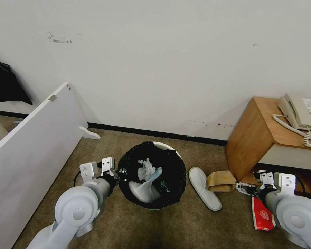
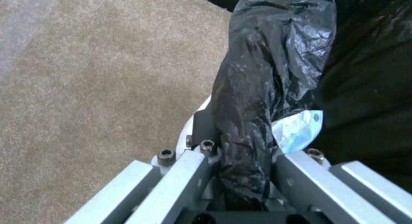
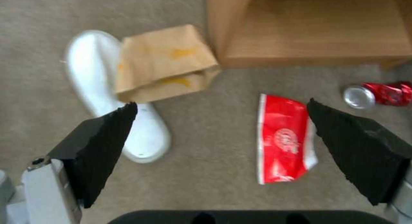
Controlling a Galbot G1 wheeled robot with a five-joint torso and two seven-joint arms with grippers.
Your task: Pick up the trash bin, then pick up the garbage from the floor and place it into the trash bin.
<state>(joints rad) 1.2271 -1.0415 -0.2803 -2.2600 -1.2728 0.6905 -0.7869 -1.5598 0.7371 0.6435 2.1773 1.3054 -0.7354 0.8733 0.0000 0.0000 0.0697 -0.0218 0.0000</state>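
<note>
This looks like an office or hotel-type room. A beige corded desk telephone [image 1: 302, 112] sits on a wooden cabinet [image 1: 257, 138] against a scuffed white wall [image 1: 162, 62] with a black baseboard [image 1: 152, 132]. The floor is brown-grey carpet [image 1: 103, 145], and a white panel [image 1: 34, 145] leans at the left.

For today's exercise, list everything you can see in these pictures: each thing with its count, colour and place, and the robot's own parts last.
trash bin: 1, white, black liner, carpet centre, holding tissues.
slipper: 1, white, beside the bin.
paper bag: 1, brown, overlapping the slipper.
packet: 1, red, flattened, on the carpet.
can: 1, red, near the cabinet.
cabinet: 1, wooden, by the wall.
telephone: 1, beige, on the cabinet.
board: 1, white, leaning.
left gripper: shut on the bin's liner.
right gripper: open above the floor.
</note>
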